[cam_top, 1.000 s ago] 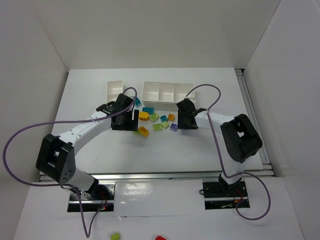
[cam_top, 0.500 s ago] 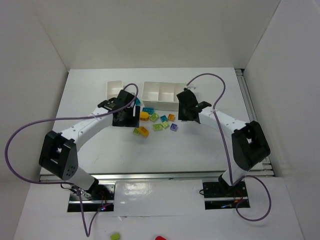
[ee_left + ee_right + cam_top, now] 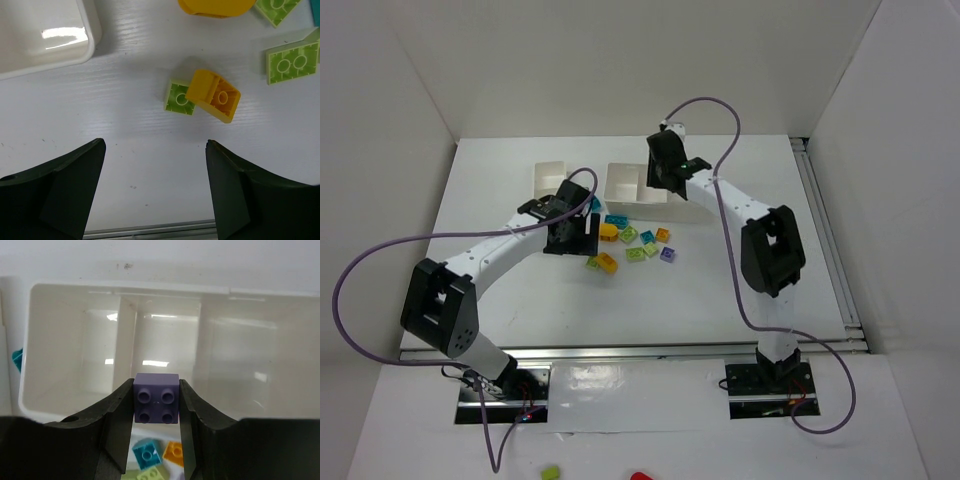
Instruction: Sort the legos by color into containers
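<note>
My right gripper (image 3: 660, 176) (image 3: 156, 386) is shut on a purple lego (image 3: 156, 399) and holds it above the long three-compartment tray (image 3: 628, 203) (image 3: 75, 294), near the front of its middle compartment. My left gripper (image 3: 570, 236) (image 3: 155, 150) is open and empty over the table. Just ahead of it a yellow lego (image 3: 214, 95) touches a small lime lego (image 3: 180, 98). Other loose legos lie between the arms: a rounded yellow piece (image 3: 608, 231), teal (image 3: 646, 237), orange (image 3: 662, 235), lime (image 3: 635, 254) and purple (image 3: 667, 254). The small tray (image 3: 548, 178) stands to the left.
A teal lego (image 3: 594, 203) lies between the two trays. The small tray's corner (image 3: 45, 40) is close to my left gripper's upper left. White walls enclose the table. The table's metal front rail shows at the bottom of the left wrist view.
My right arm has swung from the pile of legos up and back to the long tray, carrying the purple lego. My left gripper has barely moved.
</note>
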`<act>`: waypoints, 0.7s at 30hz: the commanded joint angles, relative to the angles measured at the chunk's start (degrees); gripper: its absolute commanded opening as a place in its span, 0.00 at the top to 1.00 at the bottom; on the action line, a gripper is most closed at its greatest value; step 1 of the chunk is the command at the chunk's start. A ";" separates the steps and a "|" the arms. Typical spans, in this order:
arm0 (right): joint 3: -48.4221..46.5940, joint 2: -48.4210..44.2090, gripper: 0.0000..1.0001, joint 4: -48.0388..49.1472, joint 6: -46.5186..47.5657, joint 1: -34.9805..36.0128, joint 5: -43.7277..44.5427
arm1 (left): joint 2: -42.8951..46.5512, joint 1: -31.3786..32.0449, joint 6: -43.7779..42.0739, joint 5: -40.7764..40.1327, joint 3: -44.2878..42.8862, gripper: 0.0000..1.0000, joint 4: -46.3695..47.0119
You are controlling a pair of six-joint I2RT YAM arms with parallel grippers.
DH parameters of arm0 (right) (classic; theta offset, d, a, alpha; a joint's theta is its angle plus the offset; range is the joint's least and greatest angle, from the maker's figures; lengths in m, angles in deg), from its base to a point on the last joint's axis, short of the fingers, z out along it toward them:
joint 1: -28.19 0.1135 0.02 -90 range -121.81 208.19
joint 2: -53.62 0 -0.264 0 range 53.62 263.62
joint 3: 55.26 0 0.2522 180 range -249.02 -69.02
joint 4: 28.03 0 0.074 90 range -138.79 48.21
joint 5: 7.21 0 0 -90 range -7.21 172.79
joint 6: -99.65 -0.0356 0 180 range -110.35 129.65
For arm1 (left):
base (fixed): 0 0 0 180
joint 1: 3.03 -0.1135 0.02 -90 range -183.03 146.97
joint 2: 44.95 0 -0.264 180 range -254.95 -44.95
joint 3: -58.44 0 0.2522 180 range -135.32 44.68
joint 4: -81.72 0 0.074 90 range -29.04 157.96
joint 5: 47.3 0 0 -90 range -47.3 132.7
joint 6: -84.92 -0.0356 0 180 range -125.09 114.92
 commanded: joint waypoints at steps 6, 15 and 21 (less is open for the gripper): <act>-7.60 3.82 0.30 -1.84 0.11 -0.40 1.15 | 2.90 0.17 1.39 -1.97 -2.56 0.09 -2.30; 25.64 -24.11 0.29 3.99 -4.18 2.40 4.41 | 3.43 0.17 1.39 -3.20 -2.56 0.09 -2.30; 42.00 -26.88 0.16 8.63 -15.85 4.43 3.54 | 2.29 0.17 2.53 -2.95 -3.09 0.09 -1.77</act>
